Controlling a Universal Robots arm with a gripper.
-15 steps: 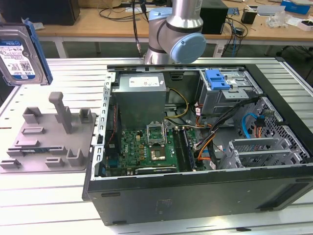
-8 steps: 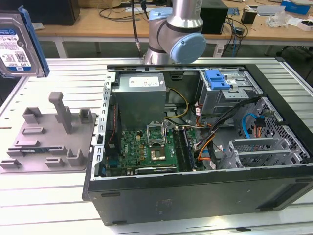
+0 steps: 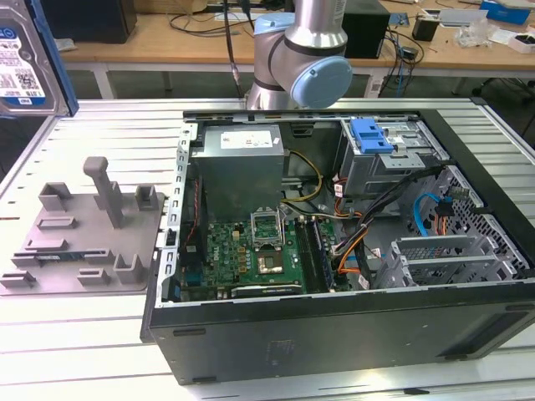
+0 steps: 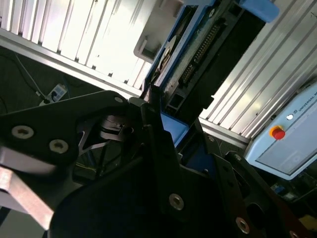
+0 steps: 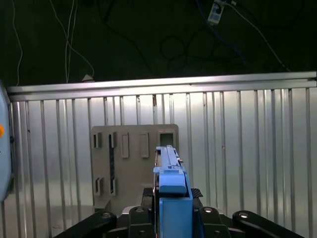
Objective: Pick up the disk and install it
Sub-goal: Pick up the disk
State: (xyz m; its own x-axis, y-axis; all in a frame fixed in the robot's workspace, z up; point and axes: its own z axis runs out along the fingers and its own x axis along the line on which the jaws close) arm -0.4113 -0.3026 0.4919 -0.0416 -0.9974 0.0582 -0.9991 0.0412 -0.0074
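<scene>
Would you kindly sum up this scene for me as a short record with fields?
Grasp: gripper shut on the disk
Disk position: raised above the metal table, apart from the grey holder
Case: computer case open, lying on its side
Inside: drive cage with a blue latch on top
Install: not yet done; disk outside the case

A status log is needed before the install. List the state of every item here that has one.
disk: held up in the air, on edge.
pincer: shut on the disk.
computer case: lying on its side, open, insides exposed.
grey fixture: lying flat beside the computer case, disk not in it.
drive cage: inside the computer case, disk not in it.
</scene>
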